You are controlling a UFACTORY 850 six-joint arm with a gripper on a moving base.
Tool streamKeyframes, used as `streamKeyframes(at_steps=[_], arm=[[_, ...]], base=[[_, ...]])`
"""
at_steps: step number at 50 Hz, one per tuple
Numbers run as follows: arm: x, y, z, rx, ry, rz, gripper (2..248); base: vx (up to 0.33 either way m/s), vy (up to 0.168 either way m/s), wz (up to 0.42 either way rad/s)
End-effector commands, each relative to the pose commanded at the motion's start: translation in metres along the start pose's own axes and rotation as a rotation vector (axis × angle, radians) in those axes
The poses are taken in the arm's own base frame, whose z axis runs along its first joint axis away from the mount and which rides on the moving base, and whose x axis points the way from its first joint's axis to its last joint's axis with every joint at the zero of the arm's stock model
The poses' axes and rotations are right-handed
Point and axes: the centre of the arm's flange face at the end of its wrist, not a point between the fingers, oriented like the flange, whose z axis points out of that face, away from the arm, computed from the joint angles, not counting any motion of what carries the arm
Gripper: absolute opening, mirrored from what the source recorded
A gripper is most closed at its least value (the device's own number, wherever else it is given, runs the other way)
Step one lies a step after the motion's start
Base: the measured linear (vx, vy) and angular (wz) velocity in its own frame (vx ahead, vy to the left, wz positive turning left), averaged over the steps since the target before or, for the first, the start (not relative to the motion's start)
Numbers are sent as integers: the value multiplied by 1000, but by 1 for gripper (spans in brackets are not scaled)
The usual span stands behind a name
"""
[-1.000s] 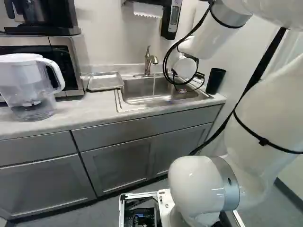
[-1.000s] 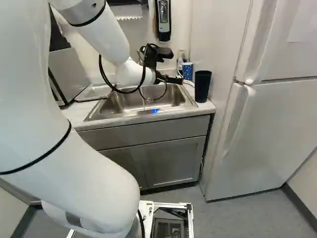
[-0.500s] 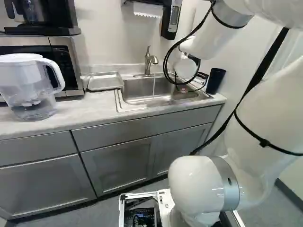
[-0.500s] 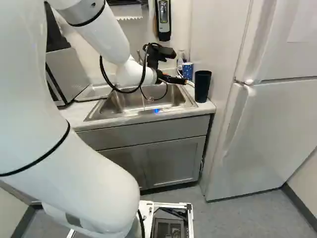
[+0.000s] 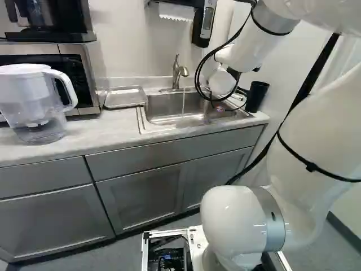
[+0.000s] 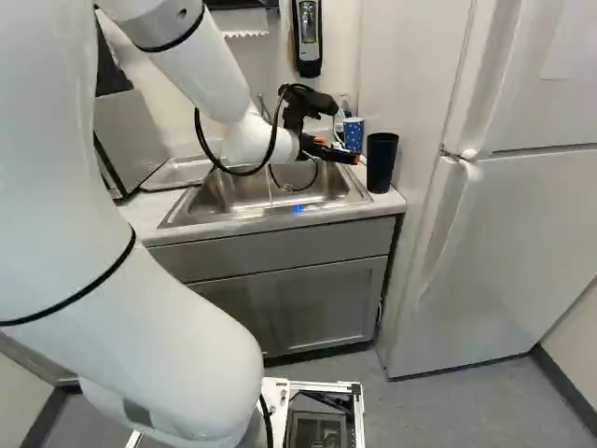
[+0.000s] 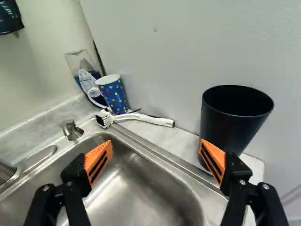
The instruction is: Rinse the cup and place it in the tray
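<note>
Black cup [image 7: 236, 118] stands upright beside the sink [image 7: 146, 188], near the open pincer [image 7: 156, 159].

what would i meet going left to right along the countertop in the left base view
Clear water pitcher → shallow metal tray → faucet → black cup

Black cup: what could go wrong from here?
- One pad of the open gripper overlaps the black cup in the wrist view; advancing off-centre might knock it.
- It stands beside the sink; a nudge could tip it in.
- Its sides taper, so a low grip may slip.
</note>
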Motion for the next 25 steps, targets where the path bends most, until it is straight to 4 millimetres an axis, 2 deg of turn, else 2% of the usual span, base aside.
streamKeyframes(at_steps=[10,25], arm=[[-10,3,5,-33,-19,13,247],[-10,8,3,-77,-4,46,247]], base=[[0,0,0],[0,0,0]])
